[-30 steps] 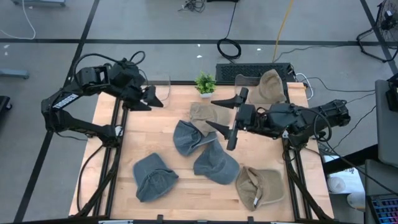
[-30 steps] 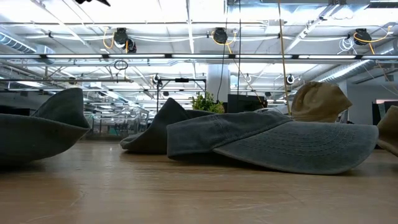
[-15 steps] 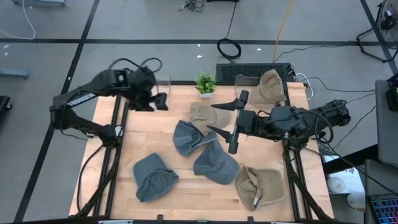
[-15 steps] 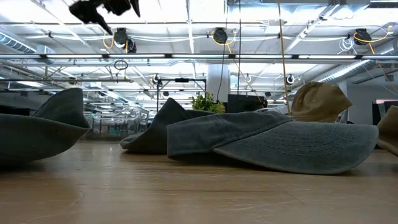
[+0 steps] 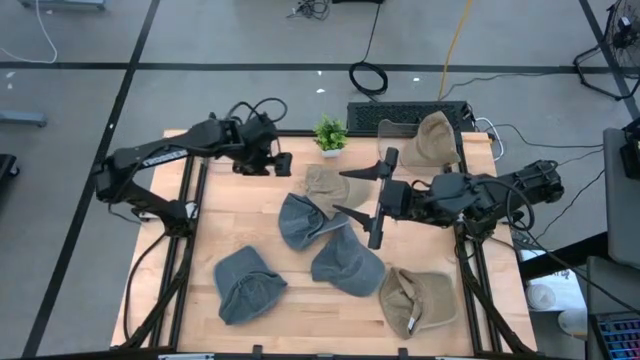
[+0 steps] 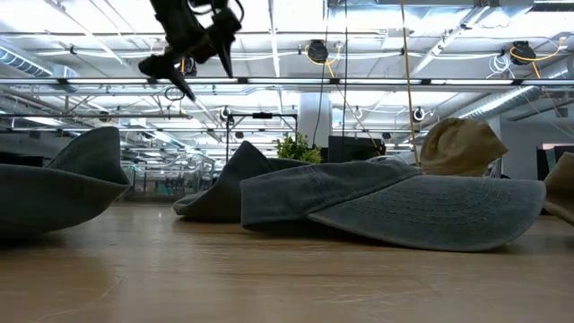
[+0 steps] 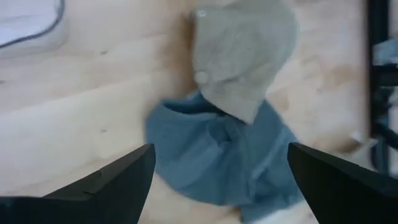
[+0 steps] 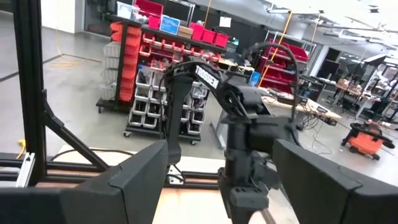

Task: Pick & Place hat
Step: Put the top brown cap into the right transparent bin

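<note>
Several hats lie on the wooden table. A tan hat point(image 5: 326, 184) rests partly on a blue hat point(image 5: 299, 221); both show in the left wrist view as tan hat point(image 7: 244, 55) and blue hat point(image 7: 219, 157). More blue hats point(image 5: 347, 262) point(image 5: 248, 283) and a tan hat point(image 5: 418, 299) lie nearer. My left gripper point(image 5: 284, 161) point(image 6: 192, 61) point(image 7: 217, 167) hovers open, high above the table's far left part, short of the tan hat. My right gripper point(image 5: 339, 188) point(image 8: 217, 163) hangs open and level above the tan hat, touching nothing.
A clear bin point(image 5: 404, 133) at the far edge holds another tan hat point(image 5: 432, 137). A second clear bin point(image 5: 257, 138) stands at the far left, and a small green plant point(image 5: 330, 133) between them. The near left of the table point(image 5: 190, 300) holds a blue hat.
My left arm has swung from the table's far left corner toward the right, toward the tan and blue hats, and has come down into the low view's top. Its fingers have stayed open. The right arm and the hats have kept still.
</note>
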